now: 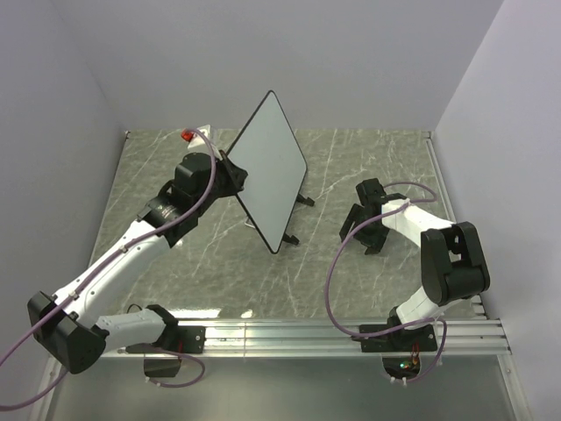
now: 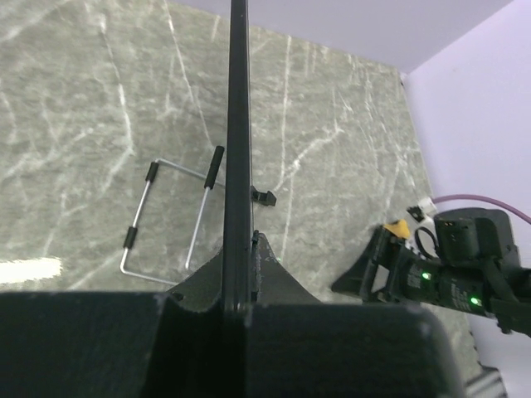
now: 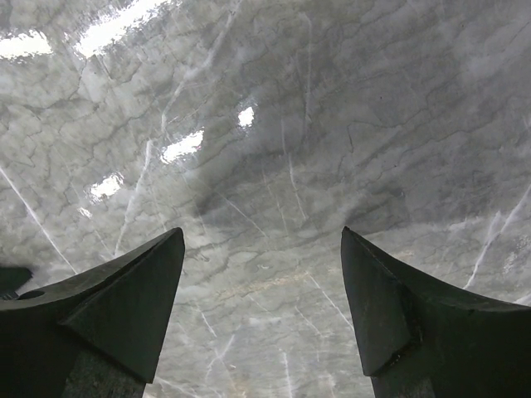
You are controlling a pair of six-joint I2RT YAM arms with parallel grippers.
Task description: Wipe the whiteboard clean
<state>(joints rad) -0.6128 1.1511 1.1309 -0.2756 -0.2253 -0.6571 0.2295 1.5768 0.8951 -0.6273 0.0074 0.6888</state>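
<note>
The whiteboard [image 1: 273, 168] is blank white with a thin black rim and is tilted up on one corner at the table's middle. Two small black feet [image 1: 303, 200] stick out at its right. My left gripper [image 1: 230, 175] is shut on its left edge. In the left wrist view the whiteboard [image 2: 238, 141] is edge-on, a black bar clamped in my left gripper [image 2: 241, 253]. My right gripper [image 1: 361, 237] is open and empty, pointing down at the table right of the board. The right wrist view shows my right gripper [image 3: 262, 242] over bare marble.
A wire stand [image 2: 168, 217] hangs behind the board. A small red object [image 1: 187, 135] is on my raised left wrist. A small yellow piece [image 2: 397, 227] shows beside the right arm in the left wrist view. Walls close the table on three sides; a metal rail [image 1: 351, 338] runs along the near edge.
</note>
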